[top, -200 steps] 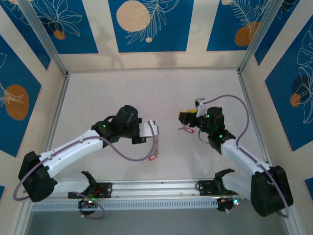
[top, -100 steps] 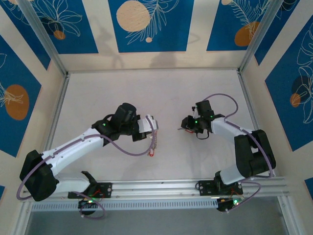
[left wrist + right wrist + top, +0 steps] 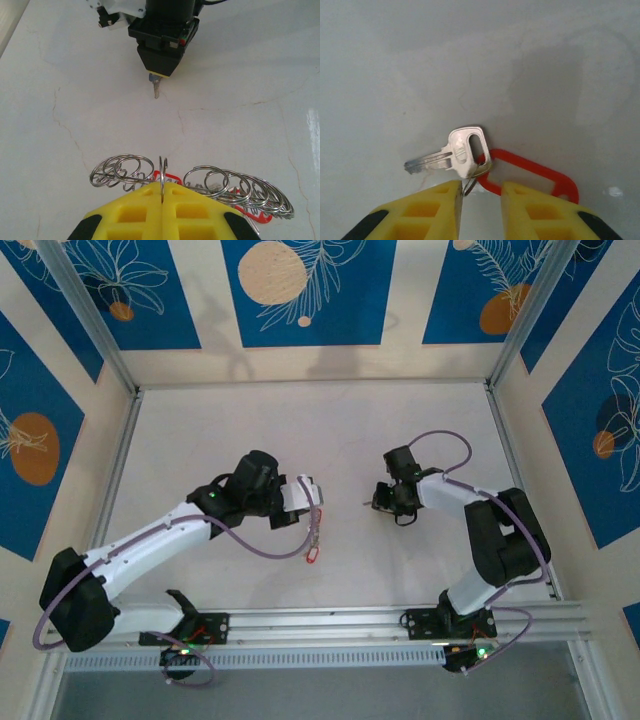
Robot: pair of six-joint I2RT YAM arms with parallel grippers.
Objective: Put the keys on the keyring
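Keyring (image 3: 162,172) pinched in left gripper (image 3: 162,189), arm outstretched; right gripper (image 3: 480,192) tipped down, fingers (image 3: 435,210) narrowly apart astride key (image 3: 459,152).

Work surface: a white matte tabletop (image 3: 230,430), with faint hairline cracks seen in the wrist views. Enclosure: cream wall panels (image 3: 205,300) carrying blue rectangles, orange discs and white leaf outlines. There are slanted silver aluminium posts (image 3: 90,315) at the rear corners and a ribbed aluminium rail (image 3: 320,620) along the near edge. Lighting is even and shadows are soft.

White cracked tabletop (image 3: 230,430), blue leaf-patterned wall panels (image 3: 310,320), aluminium rail (image 3: 320,618)
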